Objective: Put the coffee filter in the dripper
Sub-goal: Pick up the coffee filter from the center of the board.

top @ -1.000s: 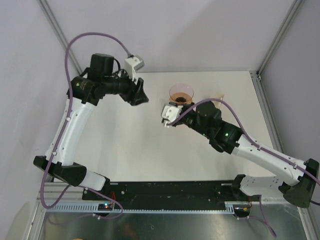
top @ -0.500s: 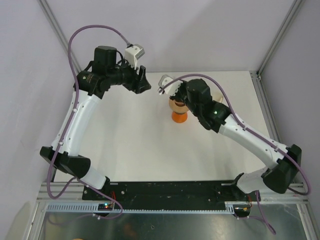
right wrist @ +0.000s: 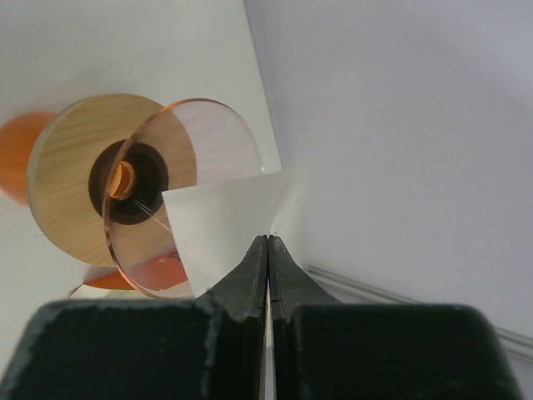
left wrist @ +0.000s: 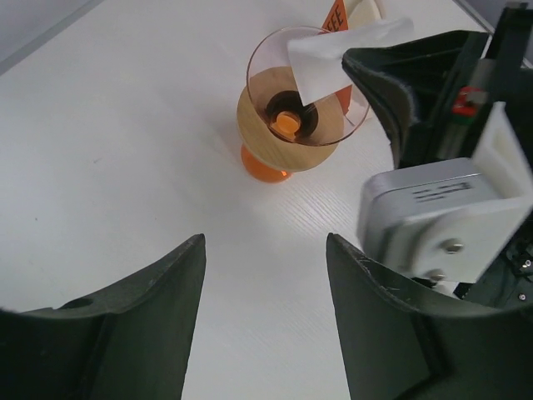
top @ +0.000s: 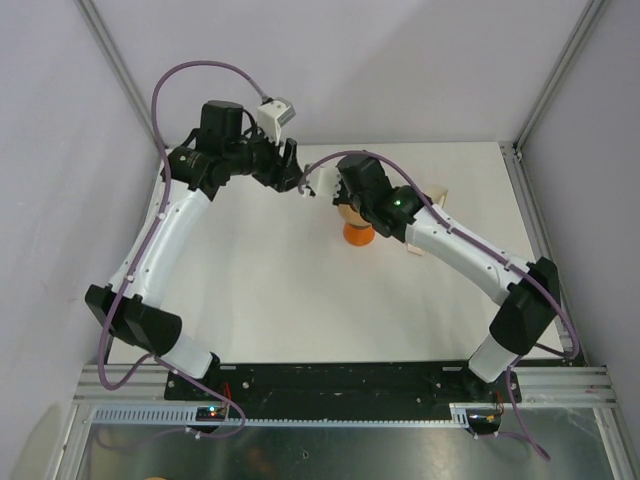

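The placing step is judged to be in hand. The coffee filter (right wrist: 221, 229) is pinched by one edge in the closed right gripper (right wrist: 268, 243), and its free part is seen across the rim of the dripper (right wrist: 208, 137); whether it touches cannot be told. It is not yet seated inside. The dripper is carried on a wooden ring (left wrist: 250, 125) over an orange base (left wrist: 265, 169), far on the table (left wrist: 125, 125); the left gripper (left wrist: 265, 250) is held open and empty just left of it. Next, the filter would need to be centred, lowered into the cone and released.
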